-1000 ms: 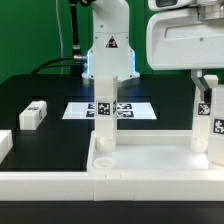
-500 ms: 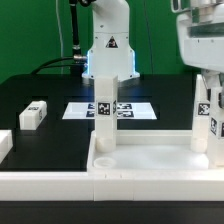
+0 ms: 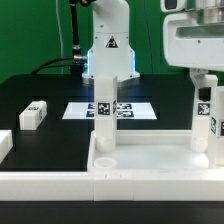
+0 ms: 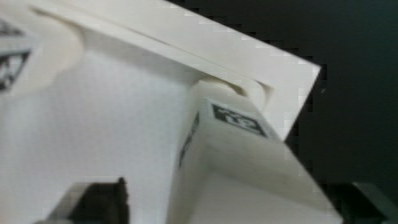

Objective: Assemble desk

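No lettering reads; a dark triangle sign (image 3: 112, 43) marks the arm's white base (image 3: 108, 62), square tags (image 3: 103, 109) the upright legs (image 3: 104, 128).

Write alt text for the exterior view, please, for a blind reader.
A white plastic tray-like desk top holds two upright white tagged block legs in its far corners; the two-finger gripper is around the top of a third, at the exterior view's near right. Another tagged block lies on the black table.

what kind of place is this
Most likely a robotics lab bench: a robot arm mounted on a black table, a marker board with printed tags, and a green backdrop behind.
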### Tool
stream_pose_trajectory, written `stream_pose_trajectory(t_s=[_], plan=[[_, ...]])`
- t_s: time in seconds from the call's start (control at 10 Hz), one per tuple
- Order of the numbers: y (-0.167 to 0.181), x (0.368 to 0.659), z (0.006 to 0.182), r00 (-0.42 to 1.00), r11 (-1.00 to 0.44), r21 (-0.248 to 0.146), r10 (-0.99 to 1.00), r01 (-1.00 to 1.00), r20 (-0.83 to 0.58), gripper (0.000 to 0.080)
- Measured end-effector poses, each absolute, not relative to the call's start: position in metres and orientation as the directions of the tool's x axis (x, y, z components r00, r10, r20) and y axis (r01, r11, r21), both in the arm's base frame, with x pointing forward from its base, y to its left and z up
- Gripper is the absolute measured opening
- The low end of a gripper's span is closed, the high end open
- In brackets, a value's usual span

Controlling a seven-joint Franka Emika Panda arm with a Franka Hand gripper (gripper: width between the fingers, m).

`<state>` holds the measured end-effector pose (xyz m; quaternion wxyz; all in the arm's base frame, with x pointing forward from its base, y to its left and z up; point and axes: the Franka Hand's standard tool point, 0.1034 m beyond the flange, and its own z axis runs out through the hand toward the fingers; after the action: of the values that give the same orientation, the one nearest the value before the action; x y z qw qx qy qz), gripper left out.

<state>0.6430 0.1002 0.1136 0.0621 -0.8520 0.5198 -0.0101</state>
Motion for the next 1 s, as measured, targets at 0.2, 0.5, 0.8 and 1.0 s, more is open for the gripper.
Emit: stream_pose_trajectory(t_s=[0.2,0.5,0.8,1.0], plan=[[0.0991,0.6437,0.1134,0.604,-0.597,-0.125,-0.796,-0.793,-0.029,0.0638],[0.0971,0.6441,0.1137,0.813,-0.809,-0.110,-0.582,-0.577,0.016,0.0647],[0.1016,0.6497,0.1150,0.954,-0.954,-0.071,-0.295,-0.291,0.053,0.0649],[0.1015,0.6497,0.1150,0.945,-0.945,-0.073,-0.324,-0.320,0.050,0.0550]])
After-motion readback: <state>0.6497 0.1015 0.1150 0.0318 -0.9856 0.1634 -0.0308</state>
